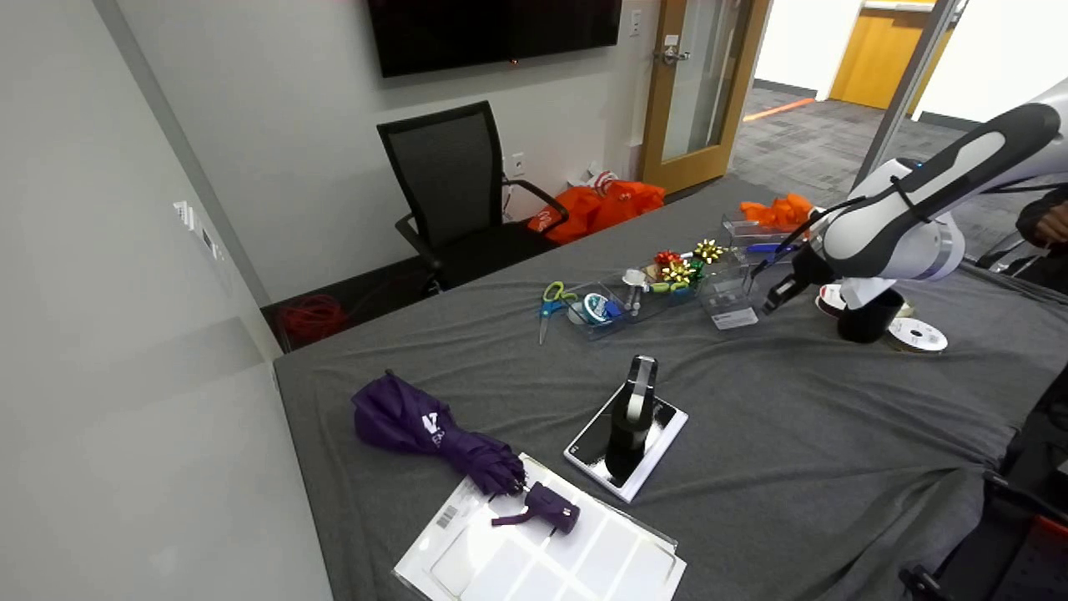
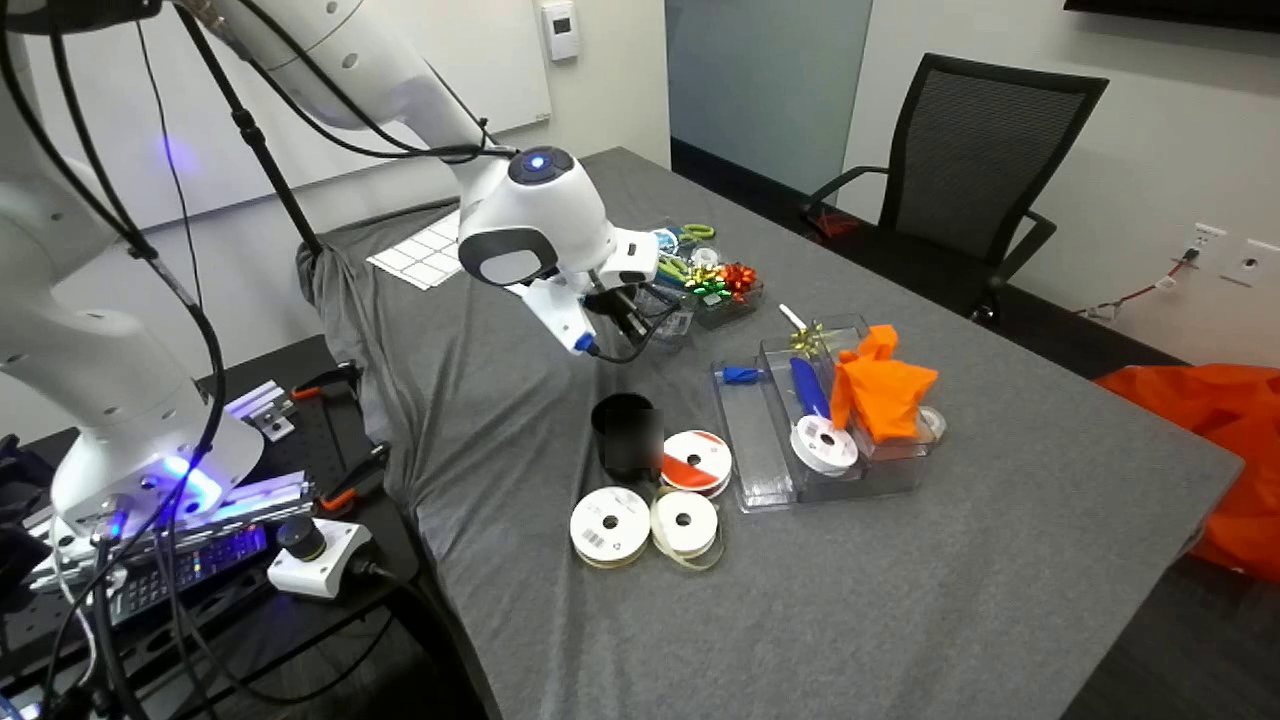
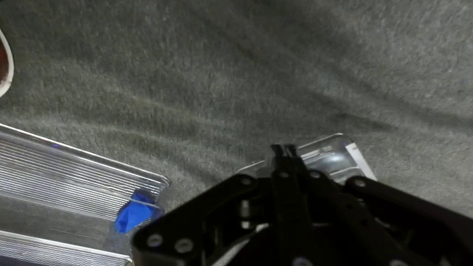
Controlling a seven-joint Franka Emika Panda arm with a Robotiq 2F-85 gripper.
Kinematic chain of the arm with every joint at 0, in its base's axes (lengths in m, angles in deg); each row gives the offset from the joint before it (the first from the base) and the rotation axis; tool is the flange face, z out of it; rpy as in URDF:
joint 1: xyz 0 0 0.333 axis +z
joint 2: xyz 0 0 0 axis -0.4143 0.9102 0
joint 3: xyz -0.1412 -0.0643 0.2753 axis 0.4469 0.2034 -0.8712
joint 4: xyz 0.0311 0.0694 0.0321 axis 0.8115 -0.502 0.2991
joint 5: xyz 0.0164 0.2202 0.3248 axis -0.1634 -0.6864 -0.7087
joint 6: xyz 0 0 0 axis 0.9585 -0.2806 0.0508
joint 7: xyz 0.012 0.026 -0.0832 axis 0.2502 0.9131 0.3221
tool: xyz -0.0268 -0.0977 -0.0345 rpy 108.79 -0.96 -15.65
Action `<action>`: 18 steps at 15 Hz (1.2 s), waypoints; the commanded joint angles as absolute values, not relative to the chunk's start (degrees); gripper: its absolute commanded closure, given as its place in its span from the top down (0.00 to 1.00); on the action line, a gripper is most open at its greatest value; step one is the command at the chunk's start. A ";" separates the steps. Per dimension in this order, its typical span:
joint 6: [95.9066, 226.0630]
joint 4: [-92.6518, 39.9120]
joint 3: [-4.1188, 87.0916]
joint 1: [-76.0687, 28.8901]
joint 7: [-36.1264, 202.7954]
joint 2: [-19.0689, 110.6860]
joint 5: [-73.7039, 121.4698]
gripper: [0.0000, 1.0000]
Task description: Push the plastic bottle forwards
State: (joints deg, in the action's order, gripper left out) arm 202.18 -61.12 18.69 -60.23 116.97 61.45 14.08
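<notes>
A clear plastic container (image 1: 724, 299) with a white label lies on the grey cloth. It also shows in the other exterior view (image 2: 676, 322) and in the wrist view (image 3: 332, 160). My gripper hides part of it, so I cannot tell whether it is the plastic bottle; no other bottle of that kind can be made out. My gripper (image 3: 284, 148) is shut, its fingertips together with nothing seen between them. The fingertips overlap the container's edge in the wrist view. In both exterior views the gripper (image 1: 772, 304) (image 2: 640, 328) is close beside it; I cannot tell whether they touch.
A black mug (image 2: 622, 440) and ribbon spools (image 2: 610, 525) stand near the arm. A clear tray (image 2: 745, 440) holds a blue piece and orange cloth. Bows (image 1: 680, 271) and scissors (image 1: 551, 305) lie beyond. A dark upright item (image 1: 632, 417) stands on a box near an umbrella (image 1: 417, 421).
</notes>
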 commanded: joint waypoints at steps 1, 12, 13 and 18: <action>203.72 -58.34 18.24 -61.68 115.86 64.93 16.96 0.00; 199.76 -63.06 33.24 -52.66 108.98 62.14 23.45 0.00; 199.47 -63.92 34.51 -51.49 108.43 61.50 23.68 0.00; 195.91 -71.18 37.92 -46.47 106.01 54.39 24.18 0.00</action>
State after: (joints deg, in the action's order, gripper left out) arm 199.02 -64.80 36.23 -49.13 107.85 61.32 23.22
